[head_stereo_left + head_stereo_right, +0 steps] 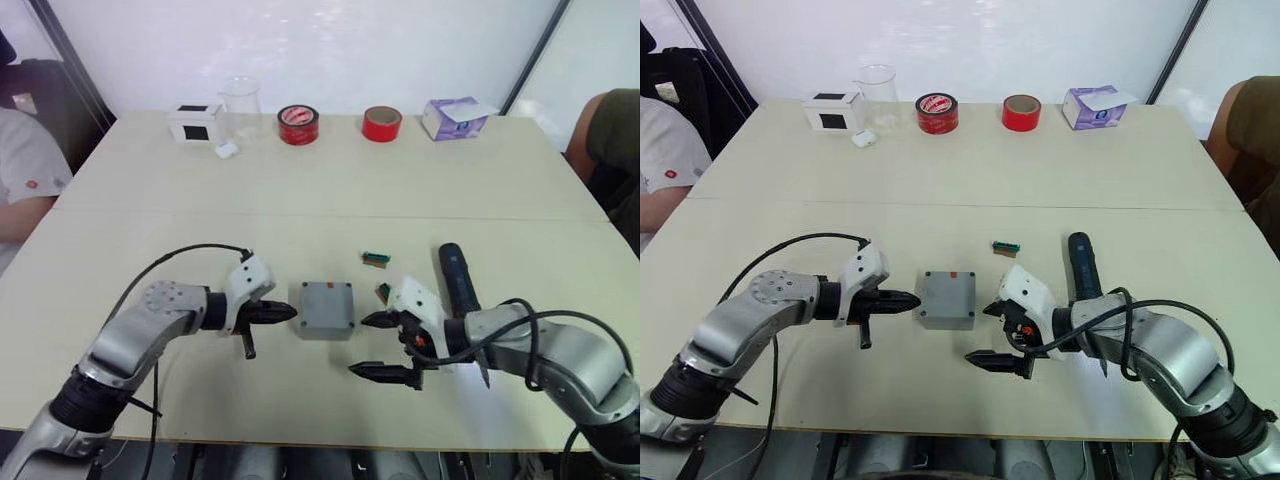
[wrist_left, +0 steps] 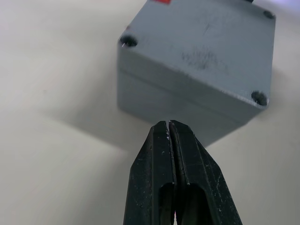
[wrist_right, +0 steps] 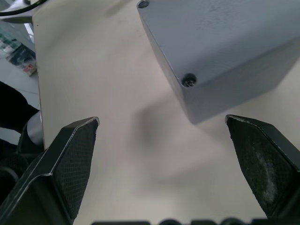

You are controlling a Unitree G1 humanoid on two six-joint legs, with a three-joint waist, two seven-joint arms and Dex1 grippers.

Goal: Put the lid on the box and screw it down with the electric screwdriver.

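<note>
The left gripper [image 1: 283, 313] has its two black fingers pressed flat together, nothing between them, the tips pointing at the side wall of the box [image 1: 326, 309] and stopping just short of it; in the left wrist view the closed tips sit right before the grey wall with a thin gap. The right gripper [image 1: 378, 346] is spread wide and empty, one finger level with the box's near right corner, the other well off toward the table's front edge. Between its fingers the right wrist view shows bare table and the box corner beyond, apart from both pads.

The box lies between the two grippers with the lid [image 2: 206, 51] already seated on top, its outline matching the box, a seam running round the wall beneath it. A screw head [image 3: 189, 80] sits in the corner hole nearest the right gripper. A small red mark [image 1: 954, 275] shows at the lid's far edge.

Just outside the right gripper, beside its wrist, the electric screwdriver [image 1: 458, 277] lies flat on the table [image 1: 330, 190], untouched. Beyond the right gripper's fingers are two small green parts [image 1: 375, 260], apart from the box.

Along the far edge stand a white-and-black cube [image 1: 195, 123], a clear beaker [image 1: 241, 107], two rolls of red tape [image 1: 298, 124] and a tissue box [image 1: 456, 117].
</note>
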